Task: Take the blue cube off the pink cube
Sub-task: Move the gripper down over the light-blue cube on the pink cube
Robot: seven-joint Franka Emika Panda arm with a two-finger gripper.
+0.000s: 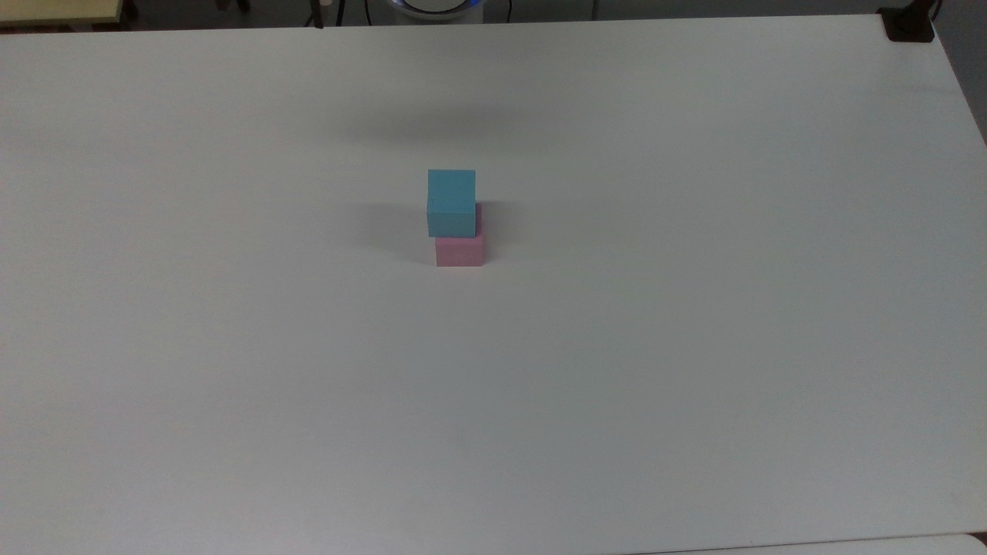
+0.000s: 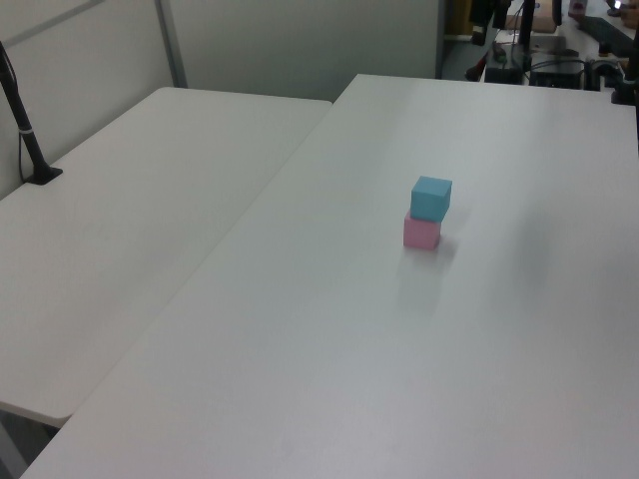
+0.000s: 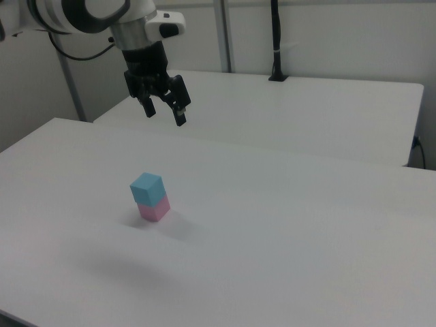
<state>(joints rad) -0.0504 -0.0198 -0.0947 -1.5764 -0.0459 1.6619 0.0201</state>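
The blue cube (image 1: 451, 202) rests squarely on top of the pink cube (image 1: 459, 250) near the middle of the white table (image 1: 694, 347). The same stack appears in the left view, blue cube (image 2: 430, 198) over pink cube (image 2: 421, 233), and in the right view, blue cube (image 3: 147, 188) over pink cube (image 3: 154, 209). In the right view my gripper (image 3: 165, 114) hangs open well above the table, up and behind the stack, with nothing between its fingers.
A second white table (image 2: 130, 220) adjoins on the left view's left, with a black post (image 2: 25, 130) clamped on it. A black clamp (image 1: 908, 25) sits at the table's far right corner in the top view.
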